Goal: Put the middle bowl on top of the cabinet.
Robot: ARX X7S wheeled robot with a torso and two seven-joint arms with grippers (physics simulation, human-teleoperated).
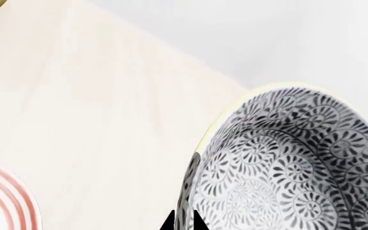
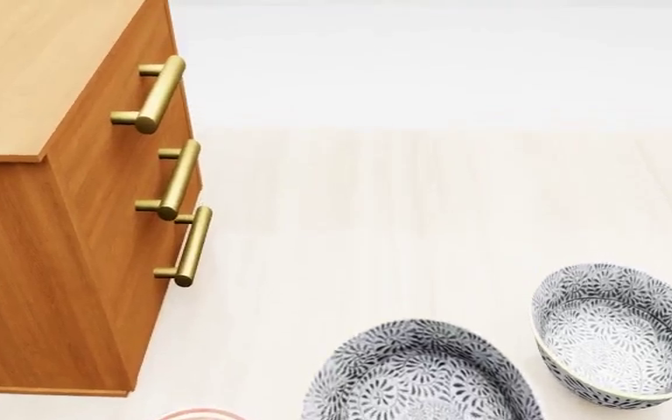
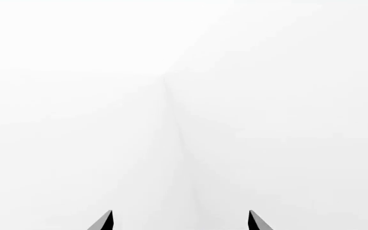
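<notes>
The middle bowl (image 1: 286,163), deep, with a dark grey-and-white floral pattern and a pale rim, fills one side of the left wrist view. My left gripper (image 1: 184,221) is shut on its rim, one black fingertip inside the wall and one outside. In the head view this bowl (image 2: 423,376) shows large at the bottom centre, and neither arm is in sight. The cabinet (image 2: 32,70), orange-brown with a lighter wood top and three brass bar handles (image 2: 178,179), stands at the left. My right gripper (image 3: 180,220) is open, facing blank white with nothing between its fingers.
A second floral bowl (image 2: 619,337) sits on the pale wood floor (image 2: 430,219) to the right of the held one. A red-striped white dish (image 1: 2,201) lies near the cabinet's foot, its edge (image 2: 202,414) just visible in the head view. A white wall lies beyond.
</notes>
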